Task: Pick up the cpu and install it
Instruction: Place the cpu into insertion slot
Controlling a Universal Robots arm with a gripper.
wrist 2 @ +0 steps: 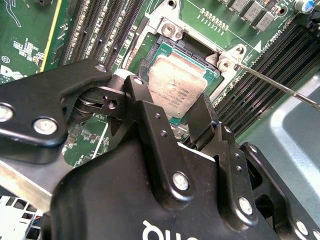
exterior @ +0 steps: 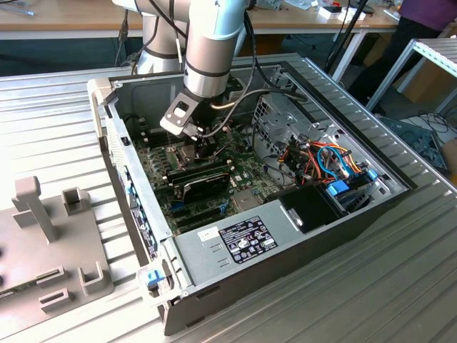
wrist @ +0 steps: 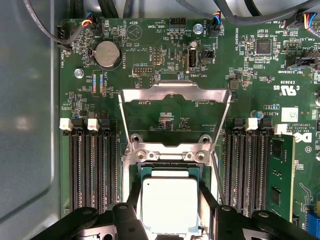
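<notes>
Black-fingered and about half open, the hand (wrist 2: 170, 102) pinches the cpu (wrist 2: 177, 87) by two opposite edges, low in the socket (wrist 2: 195, 47), whose metal frame (wrist: 175, 95) stands hinged open. At the exterior view's left, a grey fixture (exterior: 50, 243) lies on the table (exterior: 400, 286). Then come the computer case (exterior: 114, 143) wall, memory slots (wrist: 92, 170) flanking the socket, and coloured cables (exterior: 332, 161) rightward.

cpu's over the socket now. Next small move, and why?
Probably ease the gripper straight down a touch without releasing. The cpu is clamped between its fingers, squarely over the open socket, with the metal frame hinged back. I cannot tell whether it is fully seated.
</notes>
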